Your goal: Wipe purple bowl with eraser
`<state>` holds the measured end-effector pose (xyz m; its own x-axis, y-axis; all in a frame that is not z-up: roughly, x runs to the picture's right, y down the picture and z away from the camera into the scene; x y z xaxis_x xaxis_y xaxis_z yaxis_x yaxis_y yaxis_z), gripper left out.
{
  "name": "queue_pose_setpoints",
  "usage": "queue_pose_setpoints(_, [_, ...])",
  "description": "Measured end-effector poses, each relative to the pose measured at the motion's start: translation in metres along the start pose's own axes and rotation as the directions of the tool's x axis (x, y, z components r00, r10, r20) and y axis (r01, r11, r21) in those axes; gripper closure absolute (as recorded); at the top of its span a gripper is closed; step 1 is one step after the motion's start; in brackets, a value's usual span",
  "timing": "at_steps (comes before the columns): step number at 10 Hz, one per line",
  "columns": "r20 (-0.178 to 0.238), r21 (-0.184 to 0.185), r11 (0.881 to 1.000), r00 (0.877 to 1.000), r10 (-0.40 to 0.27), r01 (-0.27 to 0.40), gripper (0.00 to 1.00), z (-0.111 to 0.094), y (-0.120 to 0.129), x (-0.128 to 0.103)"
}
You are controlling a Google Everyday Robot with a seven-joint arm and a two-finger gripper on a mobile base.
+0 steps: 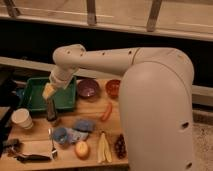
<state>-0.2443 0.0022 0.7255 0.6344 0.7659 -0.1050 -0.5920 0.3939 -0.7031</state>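
Note:
The purple bowl (87,88) sits on the wooden table, right of the green tray and left of an orange-red bowl (113,88). The eraser (51,111), a dark narrow block, stands upright at the tray's front edge. My gripper (48,93), with yellowish fingers, hangs open above the eraser's top, left of the purple bowl. Whether the fingers touch the eraser is unclear. The white arm reaches in from the right, above both bowls.
The green tray (30,95) lies at the back left. A white cup (21,118), a small blue cup (60,134), blue pads (82,125), a red pepper (106,111), a round fruit (81,149), a banana (103,147) and grapes (120,146) crowd the front.

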Motion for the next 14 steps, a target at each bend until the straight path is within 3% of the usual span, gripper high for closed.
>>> queue_pose_setpoints(3, [-0.026, -0.017, 1.0, 1.0, -0.009, 0.009, 0.3, 0.026, 0.007, -0.011])
queue_pose_setpoints(7, [-0.056, -0.001, 1.0, 0.998, -0.001, 0.001, 0.3, 0.055, 0.009, -0.018])
queue_pose_setpoints(10, [-0.064, 0.036, 0.998, 0.997, 0.05, -0.048, 0.3, 0.081, 0.006, -0.012])
queue_pose_setpoints(12, [-0.048, 0.081, 0.99, 0.992, 0.118, -0.114, 0.3, 0.099, 0.002, -0.009])
queue_pose_setpoints(14, [-0.046, 0.106, 0.986, 0.989, 0.137, -0.132, 0.3, 0.11, 0.004, -0.012])
